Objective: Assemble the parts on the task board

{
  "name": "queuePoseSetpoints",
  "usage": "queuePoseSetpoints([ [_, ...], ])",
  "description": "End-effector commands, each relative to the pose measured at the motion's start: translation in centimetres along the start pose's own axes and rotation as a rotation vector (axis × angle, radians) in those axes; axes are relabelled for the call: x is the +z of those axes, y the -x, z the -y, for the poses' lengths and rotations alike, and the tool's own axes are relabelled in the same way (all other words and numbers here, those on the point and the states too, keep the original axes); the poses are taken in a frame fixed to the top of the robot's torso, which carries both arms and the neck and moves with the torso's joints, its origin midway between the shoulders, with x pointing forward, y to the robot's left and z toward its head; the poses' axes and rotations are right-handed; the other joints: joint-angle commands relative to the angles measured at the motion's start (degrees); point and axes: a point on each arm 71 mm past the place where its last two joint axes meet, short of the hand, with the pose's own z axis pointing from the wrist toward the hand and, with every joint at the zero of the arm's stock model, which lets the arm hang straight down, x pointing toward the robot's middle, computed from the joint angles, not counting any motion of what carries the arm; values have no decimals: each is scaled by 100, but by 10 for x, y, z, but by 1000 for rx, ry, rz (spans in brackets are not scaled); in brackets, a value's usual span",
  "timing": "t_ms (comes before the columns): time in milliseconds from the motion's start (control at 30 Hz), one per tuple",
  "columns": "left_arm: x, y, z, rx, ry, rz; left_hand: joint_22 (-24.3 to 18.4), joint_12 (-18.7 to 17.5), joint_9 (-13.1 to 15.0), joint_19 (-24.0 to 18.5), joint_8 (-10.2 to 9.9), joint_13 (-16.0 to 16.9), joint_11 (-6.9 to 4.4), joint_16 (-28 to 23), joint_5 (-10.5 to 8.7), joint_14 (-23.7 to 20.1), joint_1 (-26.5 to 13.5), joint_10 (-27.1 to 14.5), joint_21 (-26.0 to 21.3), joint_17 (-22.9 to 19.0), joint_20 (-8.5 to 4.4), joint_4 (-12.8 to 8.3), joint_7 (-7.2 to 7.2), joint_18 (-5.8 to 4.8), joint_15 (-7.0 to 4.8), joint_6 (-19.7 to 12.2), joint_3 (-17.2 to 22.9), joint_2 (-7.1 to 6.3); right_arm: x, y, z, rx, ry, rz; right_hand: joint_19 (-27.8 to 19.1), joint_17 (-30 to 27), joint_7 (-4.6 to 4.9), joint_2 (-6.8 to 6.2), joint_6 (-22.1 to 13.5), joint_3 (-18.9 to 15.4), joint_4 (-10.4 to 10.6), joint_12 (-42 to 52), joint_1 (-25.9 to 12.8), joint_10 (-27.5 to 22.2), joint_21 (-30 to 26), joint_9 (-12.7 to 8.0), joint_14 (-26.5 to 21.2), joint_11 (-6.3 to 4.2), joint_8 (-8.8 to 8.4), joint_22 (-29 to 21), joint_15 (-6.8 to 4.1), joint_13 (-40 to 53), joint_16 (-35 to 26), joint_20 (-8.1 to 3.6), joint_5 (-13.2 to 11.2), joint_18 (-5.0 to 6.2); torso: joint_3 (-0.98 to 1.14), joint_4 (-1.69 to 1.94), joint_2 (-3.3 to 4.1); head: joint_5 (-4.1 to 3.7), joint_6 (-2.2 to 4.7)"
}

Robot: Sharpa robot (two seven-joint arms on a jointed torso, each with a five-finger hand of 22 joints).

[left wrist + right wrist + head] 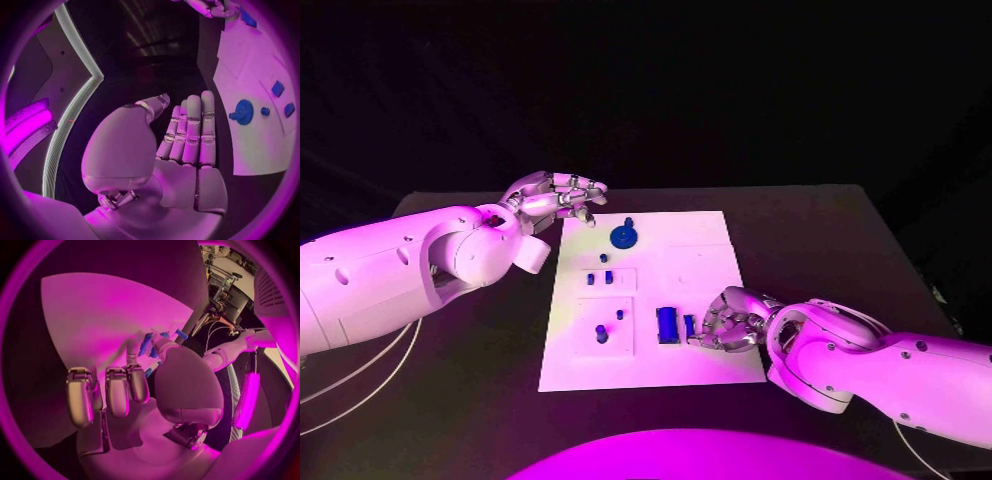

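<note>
The white task board (704,270) lies in the middle of the black table. A round blue part (626,237) sits near its far edge, and small blue parts (599,278) stand lower down. My left hand (560,198) hovers off the board's far left corner with straight fingers (190,130) and holds nothing. The round blue part (243,111) lies beside it. My right hand (730,320) hovers over the board's near right side, fingers curled down. Its fingertips are above a short blue piece (689,325) next to a longer blue bar (668,325). It does not grip the piece.
More small blue pegs (602,335) stand in the board's near left panel. The black table (805,230) stretches out on both sides of the board. White cables (358,385) hang below my left arm.
</note>
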Motion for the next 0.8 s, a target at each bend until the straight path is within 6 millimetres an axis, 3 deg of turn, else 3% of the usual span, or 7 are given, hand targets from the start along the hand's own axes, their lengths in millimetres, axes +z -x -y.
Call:
queuePoseSetpoints([
  [33, 0, -2, 1, -3, -6, -18, -6, 21, -10, 34, 34, -6, 5, -38, 12, -32, 22, -50, -20, -8, -4, 26, 7, 84, -15, -30, 10, 9, 4, -2, 2, -20, 0, -21, 553, 1052, 6, 10, 13, -30, -19, 22, 96, 183, 13, -11, 508, -22, -28, 1458, -13, 984, 26, -23, -46, -44, 0, 5, 6, 1, -7],
  [467, 0, -2, 1, -3, -5, -16, -16, 31, -11, 42, 39, -10, 6, -40, 12, -31, 17, -58, -33, -12, -3, 41, 8, 83, -13, -35, 8, 16, 9, -2, 2, -21, 5, -3, 551, 1048, 2, 54, 28, -26, -25, 16, 170, 181, 7, -13, 508, -25, -27, 1457, -15, 982, 24, -23, -87, -43, 0, -4, -5, 29, -17],
  [667, 0, -2, 1, -2, -7, -14, -16, 31, -11, 42, 39, -10, 6, -40, 12, -31, 17, -58, -33, -12, -3, 41, 8, 83, -13, -35, 8, 16, 2, 1, 0, 7, 20, 10, 553, 1049, 8, 40, 33, -71, 18, 28, 138, 187, 13, -15, 508, -21, -30, 1458, -14, 990, 25, -23, -74, -44, 2, 10, -26, 48, 34],
  [800, 0, -3, 0, -3, -19, -3, -16, 31, -11, 42, 39, -10, 6, -40, 12, -31, 17, -58, -33, -12, -3, 41, 8, 83, -13, -35, 8, 16, 0, 13, -2, 49, 63, 48, 548, 1050, 41, 0, -69, -167, 80, 34, 127, 188, -3, -44, 508, 3, -100, 1454, 3, 995, 25, -14, -23, -41, -12, 18, -63, 41, 86],
])
